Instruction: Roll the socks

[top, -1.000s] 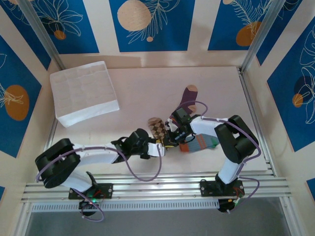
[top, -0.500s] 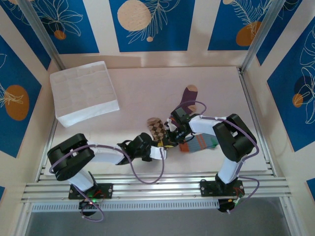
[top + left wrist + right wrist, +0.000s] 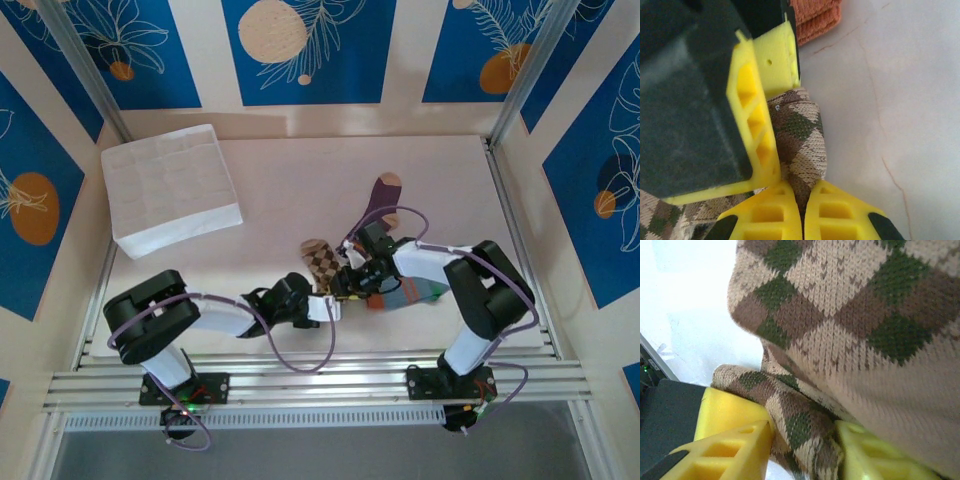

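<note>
Nearest the front edge, the left gripper [image 3: 327,303] is reaching in low toward the middle of the worktop [image 3: 280,190]. It's pinching the near end of the brown sock [image 3: 320,263]. In the left wrist view its yellow fingers [image 3: 765,217] are sitting almost closed, with just a thin fold of the diamond knit squeezed between them.

Right next to it, the right gripper [image 3: 348,284] is coming in from the right side, its tips nearly touching the left one's. In the right wrist view its jaws are standing partway apart, with a bunched-up fold of the same sock filling the gap and pressing on both fingers [image 3: 735,440], but it's letting go.

The brown sock is lying just front of the worktop's middle. Its near end is scrunched between the two grippers, and the rest is lying flat, pointing toward the far left.

Just right of the grippers, the striped sock [image 3: 408,292] is lying flat, partly under the right arm, with its orange cuff [image 3: 815,17] facing the grippers.

Farther back, right of centre, the purple sock [image 3: 383,196] is lying on its own, tan toe pointing at the far edge.

The box [image 3: 170,190] is sitting in the far left corner, well apart from everything.
</note>
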Robot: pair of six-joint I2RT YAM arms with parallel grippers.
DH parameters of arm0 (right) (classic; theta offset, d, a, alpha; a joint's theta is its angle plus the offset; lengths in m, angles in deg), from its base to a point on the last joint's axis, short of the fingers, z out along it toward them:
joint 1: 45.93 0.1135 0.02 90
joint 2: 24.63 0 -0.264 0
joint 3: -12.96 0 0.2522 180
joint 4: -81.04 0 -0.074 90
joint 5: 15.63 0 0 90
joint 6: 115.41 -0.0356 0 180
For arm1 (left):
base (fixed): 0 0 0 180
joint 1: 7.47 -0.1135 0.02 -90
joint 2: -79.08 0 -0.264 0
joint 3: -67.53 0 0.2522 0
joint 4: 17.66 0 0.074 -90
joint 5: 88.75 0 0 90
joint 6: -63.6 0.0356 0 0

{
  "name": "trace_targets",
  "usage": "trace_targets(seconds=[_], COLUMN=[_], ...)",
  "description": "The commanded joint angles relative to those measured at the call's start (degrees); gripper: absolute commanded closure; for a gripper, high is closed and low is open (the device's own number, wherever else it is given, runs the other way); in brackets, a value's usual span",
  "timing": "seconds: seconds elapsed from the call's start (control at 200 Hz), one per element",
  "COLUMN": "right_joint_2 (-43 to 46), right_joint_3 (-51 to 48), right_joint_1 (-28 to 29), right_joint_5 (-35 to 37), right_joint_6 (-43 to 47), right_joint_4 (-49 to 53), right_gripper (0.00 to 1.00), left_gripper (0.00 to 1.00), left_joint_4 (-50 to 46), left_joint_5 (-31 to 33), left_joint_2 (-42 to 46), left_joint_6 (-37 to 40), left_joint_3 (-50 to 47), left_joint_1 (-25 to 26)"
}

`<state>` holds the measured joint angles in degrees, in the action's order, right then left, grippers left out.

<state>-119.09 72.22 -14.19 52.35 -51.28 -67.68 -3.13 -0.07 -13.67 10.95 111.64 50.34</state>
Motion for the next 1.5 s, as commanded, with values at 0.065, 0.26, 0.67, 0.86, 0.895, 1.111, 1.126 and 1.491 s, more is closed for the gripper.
trace_targets(seconds=[0.065, 0.26, 0.67, 0.86, 0.895, 1.111, 1.126, 1.491], right_joint_2=[7.4, 10.7, 7.5, 5.6, 5.4, 5.2, 5.1, 1.1], right_joint_3=[-4.6, -7.3, -9.6, -10.4, -10.5, -10.4, -10.3, -5.8], right_joint_1=[-3.3, -5.5, -1.1, -0.3, -0.3, 0.4, 0.4, 2.0], right_joint_5=[0.1, -0.6, -3.8, -2.6, -2.4, 0.0, 0.1, 6.3], right_joint_6=[0.9, 0.2, 0.1, 0.2, 0.2, 0.6, 0.7, -0.4], right_joint_4=[-0.5, -4.1, -12.1, -12.5, -12.4, -11.3, -11.2, -3.6], right_gripper=[0.58, 0.58, 0.57, 0.57, 0.57, 0.62, 0.63, 0.99], left_gripper=[1.00, 1.00, 1.00, 1.00, 1.00, 1.00, 1.00, 0.82], left_joint_4=[-14.6, -21.4, -28.8, -27.5, -27.4, -25.4, -25.4, -19.2], left_joint_5=[-15.0, -28.2, -42.0, -42.9, -43.1, -43.0, -43.1, -41.2], left_joint_2=[0.2, 0.4, -8.4, -11.2, -11.9, -13.9, -14.1, -9.8], left_joint_6=[-6.9, -12.5, -21.1, -27.6, -28.9, -35.9, -36.2, -35.5], left_joint_3=[2.3, 6.6, 15.7, 16.6, 16.7, 16.8, 16.9, 13.0], left_joint_1=[-3.0, -7.5, -14.8, -18.0, -18.5, -20.4, -20.4, -20.5])
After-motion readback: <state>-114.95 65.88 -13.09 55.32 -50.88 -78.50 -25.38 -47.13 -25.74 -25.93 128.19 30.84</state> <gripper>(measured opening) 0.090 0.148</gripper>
